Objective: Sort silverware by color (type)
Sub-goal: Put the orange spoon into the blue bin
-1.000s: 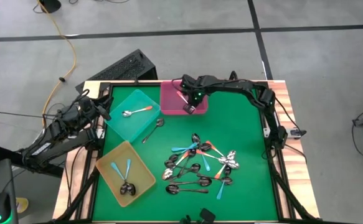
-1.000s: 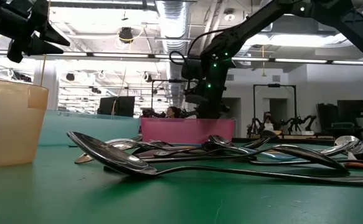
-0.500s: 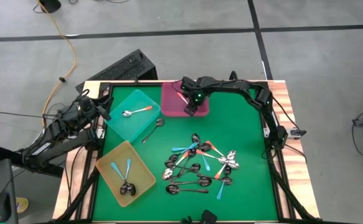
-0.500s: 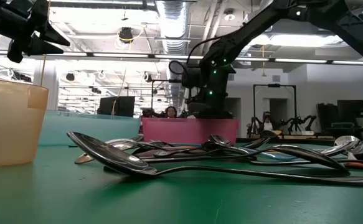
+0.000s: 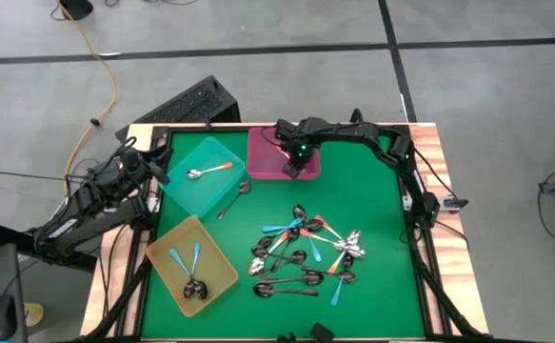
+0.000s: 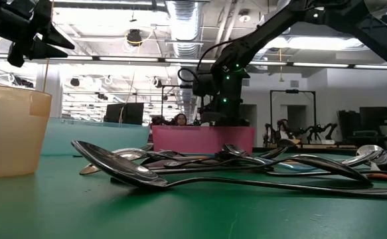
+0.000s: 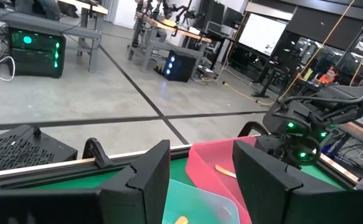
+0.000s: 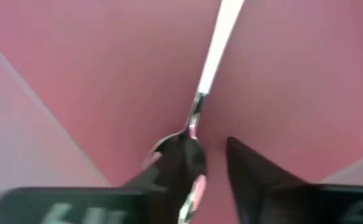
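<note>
The high view hangs over the green felt-topped table (image 5: 372, 219) and faces straight down, far enough off to take in all of it and grey floor around. The low view sits at tabletop height, close behind the pile of small metal spoons (image 6: 233, 166), facing level across toward the pink plastic tray (image 6: 202, 139) and the room beyond. The left wrist view looks across the table's edge toward that same pink tray (image 7: 215, 165) (seen from farther off). The right wrist view is pressed close inside the pink tray (image 8: 94, 74), its floor filling the frame.
</note>
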